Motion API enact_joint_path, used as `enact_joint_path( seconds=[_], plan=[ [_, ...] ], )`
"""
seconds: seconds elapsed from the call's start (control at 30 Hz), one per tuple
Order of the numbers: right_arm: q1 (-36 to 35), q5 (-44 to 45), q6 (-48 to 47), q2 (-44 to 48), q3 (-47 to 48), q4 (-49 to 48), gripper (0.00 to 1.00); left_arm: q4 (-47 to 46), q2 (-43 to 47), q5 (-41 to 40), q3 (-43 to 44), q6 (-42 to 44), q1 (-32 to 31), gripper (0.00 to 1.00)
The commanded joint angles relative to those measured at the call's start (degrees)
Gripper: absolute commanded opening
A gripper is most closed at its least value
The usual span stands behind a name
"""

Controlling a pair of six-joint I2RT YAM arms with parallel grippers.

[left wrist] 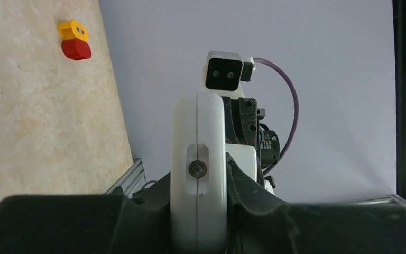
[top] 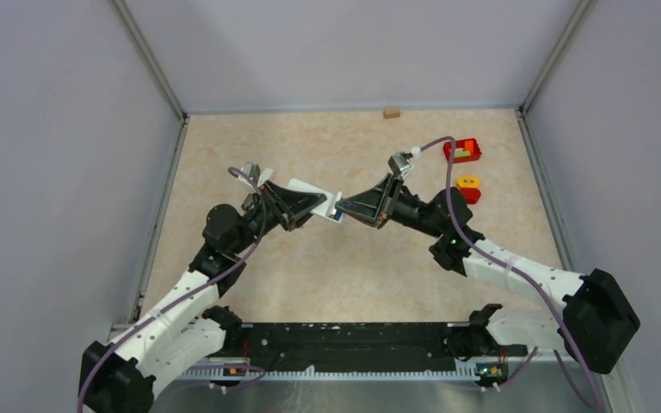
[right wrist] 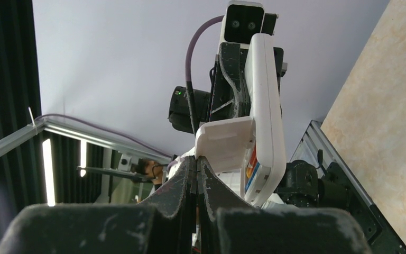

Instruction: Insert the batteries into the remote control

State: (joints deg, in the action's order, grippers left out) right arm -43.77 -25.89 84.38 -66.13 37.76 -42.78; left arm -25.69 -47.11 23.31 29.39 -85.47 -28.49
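Note:
The white remote control (top: 314,194) is held in mid-air above the table's middle, and my left gripper (top: 297,205) is shut on it. In the left wrist view it stands edge-on (left wrist: 198,159) between the jaws, a screw in its end. My right gripper (top: 355,209) meets it from the right. In the right wrist view my right gripper (right wrist: 196,161) is shut, pinching the lower edge of a white battery cover (right wrist: 224,142) that stands off the remote (right wrist: 268,106). Red and blue batteries (right wrist: 251,166) show in the open compartment.
A red box (top: 462,151) with small coloured pieces sits at the back right. A yellow piece on a red piece (top: 468,188) lies near it, also in the left wrist view (left wrist: 74,39). A small wooden block (top: 391,112) lies by the back wall.

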Motion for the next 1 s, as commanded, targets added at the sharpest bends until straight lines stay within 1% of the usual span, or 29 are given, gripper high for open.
enact_joint_path(
  seconds=[0.0, 0.07, 0.2, 0.4, 0.77, 0.97],
  plan=[
    [-0.52, 0.89, -0.45, -0.38, -1.54, 0.98, 0.0, -7.96, 2.44, 0.97, 0.85, -1.41, 0.14, 0.0],
    [-0.52, 0.65, -1.5, 0.24, -1.48, 3.25, 0.0, -8.1, 2.34, 0.71, 0.85, -1.48, 0.18, 0.0],
    [-0.53, 2.33, -3.56, 2.85, -1.33, 10.85, 0.0, -8.3, 2.13, 0.6, 0.78, -1.45, 0.2, 0.0],
    [-0.53, 3.12, -3.47, 3.98, -0.54, 16.41, 0.08, -8.32, 2.26, 0.25, 0.67, -1.35, 0.41, 0.0],
    [-0.53, 4.77, -2.47, 5.01, -0.23, 20.79, 0.16, -7.16, 2.34, -0.02, 0.76, -0.49, 0.64, 0.0],
    [-0.53, 5.06, -2.96, 6.25, 0.62, 23.2, 0.26, -5.44, 2.49, -0.78, 0.87, 0.67, 0.89, 0.0]
  ],
)
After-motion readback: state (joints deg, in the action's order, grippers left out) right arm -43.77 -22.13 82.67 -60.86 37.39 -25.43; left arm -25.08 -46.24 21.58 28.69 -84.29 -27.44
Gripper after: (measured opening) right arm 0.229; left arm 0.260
